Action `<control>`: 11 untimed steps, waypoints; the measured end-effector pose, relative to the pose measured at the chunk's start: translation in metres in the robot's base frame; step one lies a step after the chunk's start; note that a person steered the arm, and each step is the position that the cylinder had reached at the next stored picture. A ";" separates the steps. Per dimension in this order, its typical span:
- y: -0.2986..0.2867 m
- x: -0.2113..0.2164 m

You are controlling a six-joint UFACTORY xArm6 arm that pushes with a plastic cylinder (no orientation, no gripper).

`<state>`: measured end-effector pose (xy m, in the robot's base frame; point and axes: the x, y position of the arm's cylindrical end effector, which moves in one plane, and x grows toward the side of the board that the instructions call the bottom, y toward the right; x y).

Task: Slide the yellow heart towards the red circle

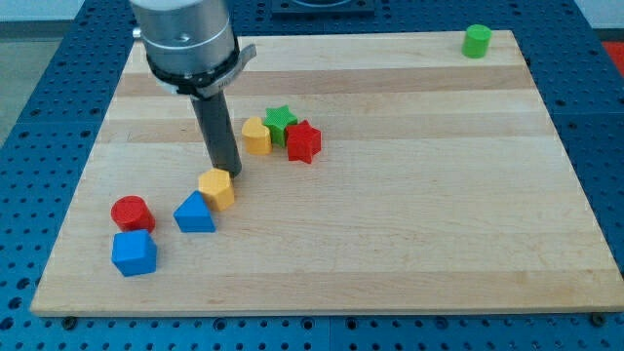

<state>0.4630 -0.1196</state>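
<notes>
Roughly at the board's left-centre, a yellow hexagon (217, 187) is seen lying flat on the wooden board (409, 224), with the tip (230, 175) set against its upper right edge — touching it, as far as can be judged. No gripper is carried by the arm: only a straight dark rod is fitted, so nothing is grasped and no opening can be spoken of.

Just beside the hexagon, towards the view's bottom left, a blue triangle (195, 214) is placed, apparently in contact with it. Further to the view's left the red circle (131, 212) is found, near the triangle but apart from it, and well short of the heart. Directly below the circle a blue cube (134, 253) is set, close against it.

Up and to the right of the tip, a small cluster is formed by three blocks: the yellow heart (256, 136), a green star (281, 122) behind it, and a red star (303, 141) on the cluster's right — all pressed together. Well apart from everything, near the view's top right corner, a green cylinder (477, 40) is stood.
</notes>
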 end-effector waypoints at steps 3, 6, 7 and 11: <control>0.000 0.047; -0.008 0.004; -0.010 -0.034; 0.049 -0.092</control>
<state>0.3711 -0.0711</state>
